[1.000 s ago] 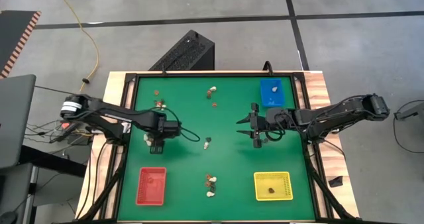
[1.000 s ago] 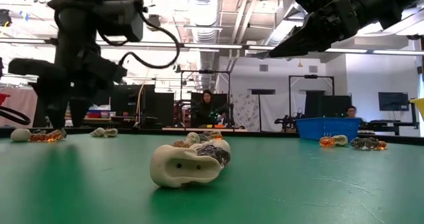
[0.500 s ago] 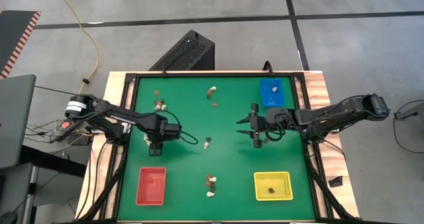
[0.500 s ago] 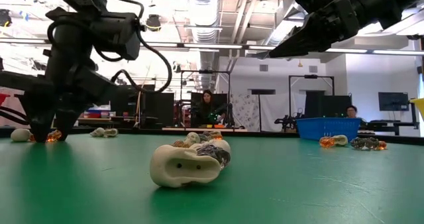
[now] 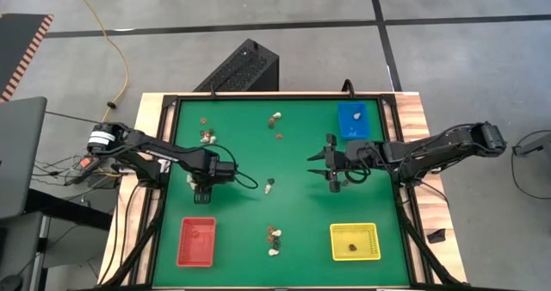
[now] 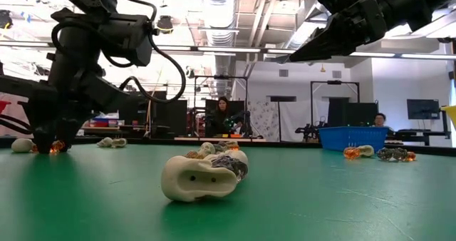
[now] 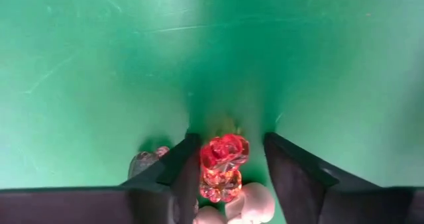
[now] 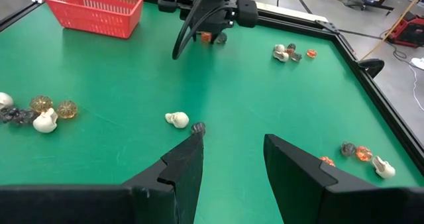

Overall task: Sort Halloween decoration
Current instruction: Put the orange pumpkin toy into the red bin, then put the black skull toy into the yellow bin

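The step in hand is judged to be a pick-up on the left side of the green table [image 5: 293, 153]. The left gripper [image 7: 228, 159] is lowered to the table surface, and an orange-red trinket [image 7: 223, 166] is seen between its two fingers in the left wrist view. One finger lies against the trinket; a gap shows at the other finger, so whether the grip is complete cannot be told. A whitish trinket [image 7: 250, 201] and a grey trinket [image 7: 143, 163] lie just beside the orange-red one.

In the high view the left gripper [image 5: 203, 182] stands just beyond the red tray [image 5: 196, 241], which sits at the near left corner. The yellow tray [image 5: 354, 241] is at the near right, the blue tray [image 5: 351, 119] at the far right.

The right gripper [image 5: 332, 163] hangs above the table right of centre with its jaws parted and nothing between them — it is waiting.

Further trinkets are scattered in small clusters: one near the table centre [image 5: 269, 186], one at the near edge [image 5: 273, 236], one at the far side [image 5: 275, 119].

The next move calls for a full closure on the orange-red trinket alone, a straight lift, then a short carry to whichever tray takes that colour — probably the red one, which already holds a small piece. The neighbouring trinkets may be dragged along.
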`<state>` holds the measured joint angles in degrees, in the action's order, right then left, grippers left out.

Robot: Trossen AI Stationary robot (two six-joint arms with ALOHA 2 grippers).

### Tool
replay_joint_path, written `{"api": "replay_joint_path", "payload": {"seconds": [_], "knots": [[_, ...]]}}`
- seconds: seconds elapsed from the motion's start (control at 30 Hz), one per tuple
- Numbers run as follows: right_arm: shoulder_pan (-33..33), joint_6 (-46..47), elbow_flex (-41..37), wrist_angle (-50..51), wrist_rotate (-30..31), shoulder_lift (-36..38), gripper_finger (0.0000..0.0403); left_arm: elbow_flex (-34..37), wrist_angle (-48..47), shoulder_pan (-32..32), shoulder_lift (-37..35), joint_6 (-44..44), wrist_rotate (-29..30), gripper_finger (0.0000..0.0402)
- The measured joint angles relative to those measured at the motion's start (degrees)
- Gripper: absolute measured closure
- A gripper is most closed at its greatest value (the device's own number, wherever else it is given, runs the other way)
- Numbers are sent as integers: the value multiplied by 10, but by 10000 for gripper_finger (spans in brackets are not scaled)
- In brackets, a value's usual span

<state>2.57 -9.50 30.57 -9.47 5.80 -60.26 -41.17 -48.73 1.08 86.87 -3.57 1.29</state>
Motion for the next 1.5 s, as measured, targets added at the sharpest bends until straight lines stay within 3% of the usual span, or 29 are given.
{"api": "replay_joint_path", "payload": {"seconds": [0.27, 0.4, 0.6, 0.77, 0.9, 1.17, 1.37, 1.5], "knots": [[0, 0, 0, 0, 0, 0, 214, -4, -6, 0, 0, -1, 3, 322], [0, 3, 0, -3, 0, 0, 214, -29, -33, 0, 4, -17, -3, 318], [0, 19, 0, -5, -2, 0, 214, -77, -35, 32, -25, -78, -89, 303], [1, 20, 0, -11, -31, 0, 214, -107, -27, 102, -80, -194, -97, 316], [6, 29, 0, -33, -46, 0, 214, -108, 17, 189, -122, -345, -87, 314], [36, 30, 0, -45, -46, 0, 214, -99, 64, 392, -102, -584, 51, 292], [38, 30, 0, -49, -46, 0, 214, -99, 37, 441, -72, -689, 63, 270], [39, 30, 0, -49, -46, 0, 214, -99, 43, 437, -66, -694, 47, 249]]}}
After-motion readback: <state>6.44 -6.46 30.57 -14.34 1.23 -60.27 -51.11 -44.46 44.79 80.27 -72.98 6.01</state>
